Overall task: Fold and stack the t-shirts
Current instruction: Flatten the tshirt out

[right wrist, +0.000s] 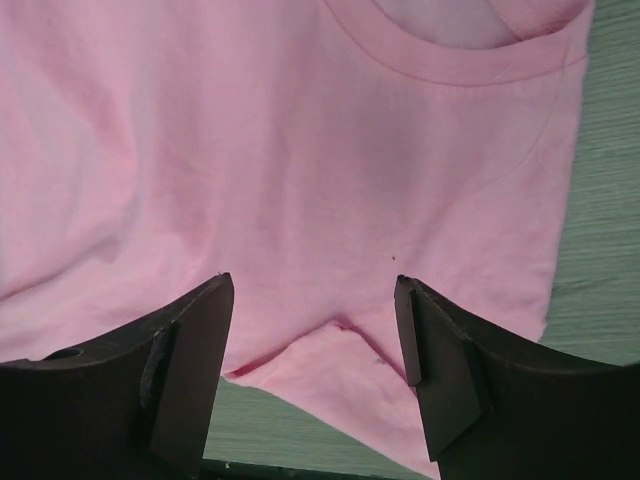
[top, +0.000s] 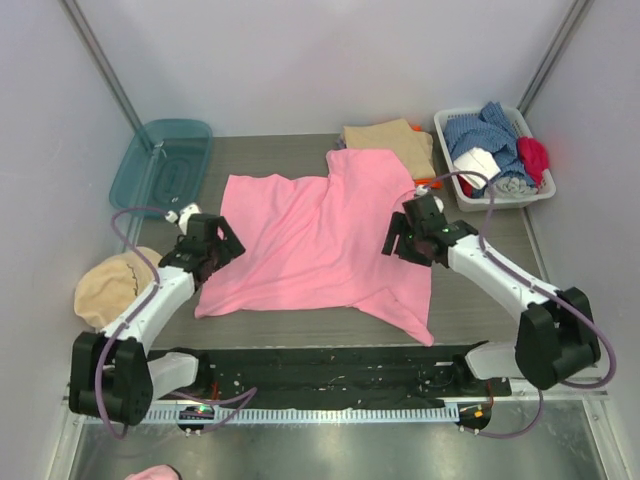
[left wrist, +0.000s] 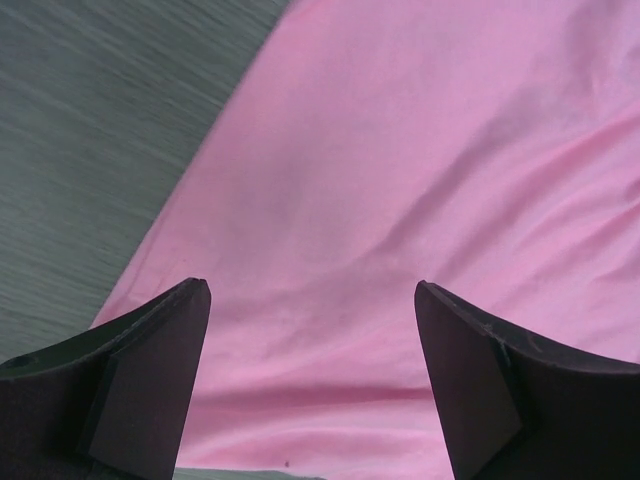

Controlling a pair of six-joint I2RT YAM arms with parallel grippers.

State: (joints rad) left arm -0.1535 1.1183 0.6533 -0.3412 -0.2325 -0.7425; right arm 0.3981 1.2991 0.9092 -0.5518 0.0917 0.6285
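Hovering low over the cloth, the left gripper (left wrist: pixel 312 295) stands open, its two dark fingers spread wide with nothing between them. Under it lies the left edge of the pink t-shirt (top: pixel 300 240), where pink cloth meets bare table (top: pixel 270 150). The right gripper (right wrist: pixel 313 285) is open too and holds nothing. It hangs over the shirt's right side, with the ribbed collar (right wrist: pixel 440 60) just ahead of its fingers and a folded hem corner below them.

The pink t-shirt lies in the middle of the table, between the two arms, flat but wrinkled and not yet a neat rectangle. It spreads wider from left to right than from near to far. On its right side a panel seems to be folded over, running from the far edge to a point at the near edge, though the top view is too soft to be sure of the layers. Each gripper sits over its own side of the shirt, so neither arm is clearly nearer. Judging by this, the coming fold likely needs both edges pinched together.

At the far edge, a folded tan t-shirt (top: pixel 385 135) touches the pink one's far right corner. Right of that stands a white basket (top: pixel 545 190) heaped with blue, white and red cloth. A clear teal tray (top: pixel 160 165) sits at the far left, and a round tan cap (top: pixel 110 285) lies near the left arm. The table is dark grey wood grain, closed in by pale walls (top: pixel 300 60).
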